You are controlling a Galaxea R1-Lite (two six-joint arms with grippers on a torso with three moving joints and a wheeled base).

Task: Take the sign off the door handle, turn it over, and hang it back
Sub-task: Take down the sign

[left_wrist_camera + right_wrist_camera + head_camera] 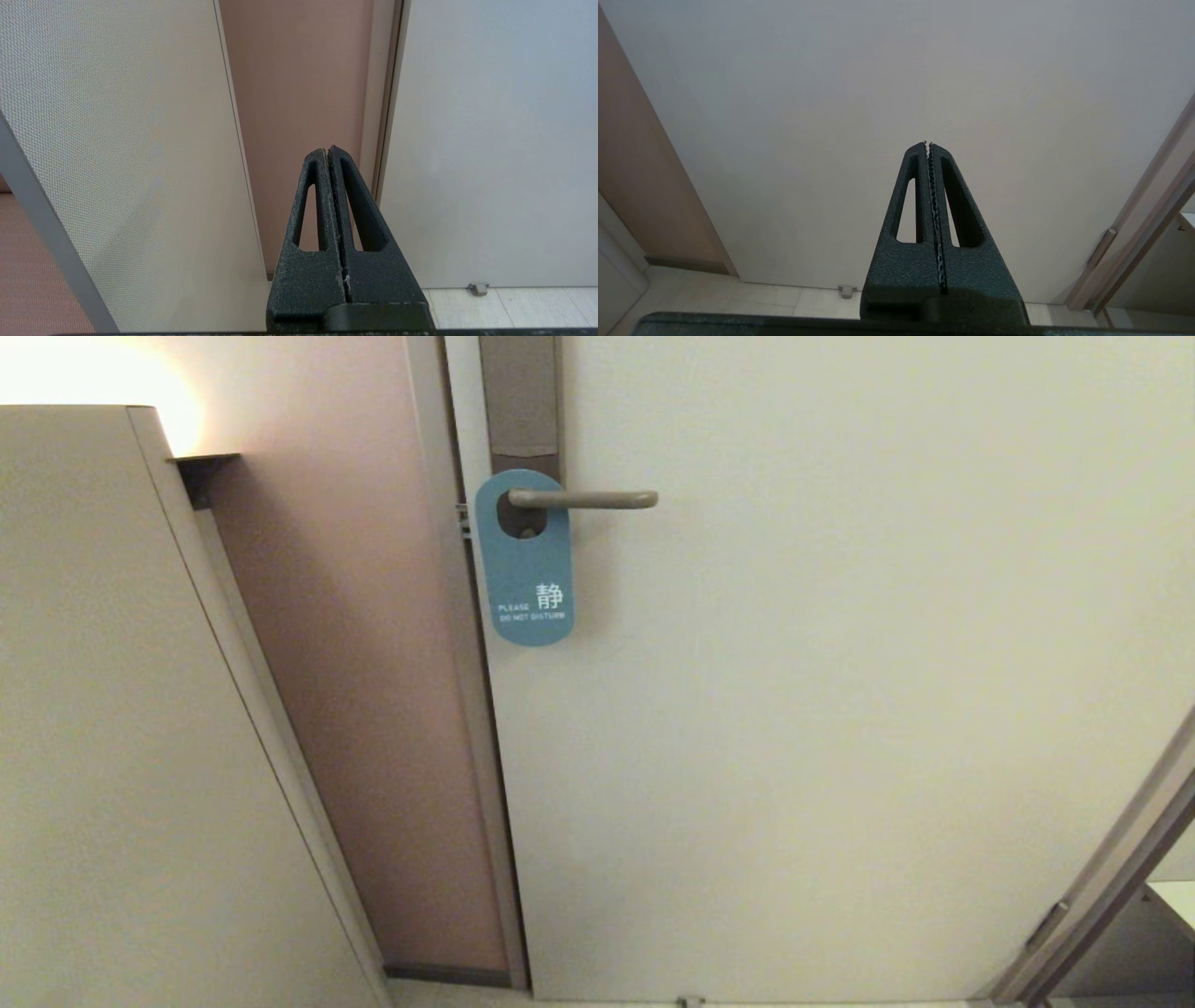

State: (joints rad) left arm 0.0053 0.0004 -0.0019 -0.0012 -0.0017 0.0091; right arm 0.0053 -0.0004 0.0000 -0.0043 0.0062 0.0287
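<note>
The sign (526,569) hangs by its round hole on the door handle (583,499), blue face with white text turned outward, flat against the white door (840,663). The handle is a slim horizontal lever on a tall brown-grey plate (520,401). Neither arm shows in the head view. My left gripper (328,150) is shut and empty, low down, pointing at the door frame near the floor. My right gripper (927,144) is shut and empty too, facing the lower part of the door. The sign and handle appear in neither wrist view.
A beige panel (112,709) juts out on the left, with a pink-brown wall strip (373,709) between it and the door. A small door stop (846,291) sits on the tiled floor. Another frame (1111,887) runs at the lower right.
</note>
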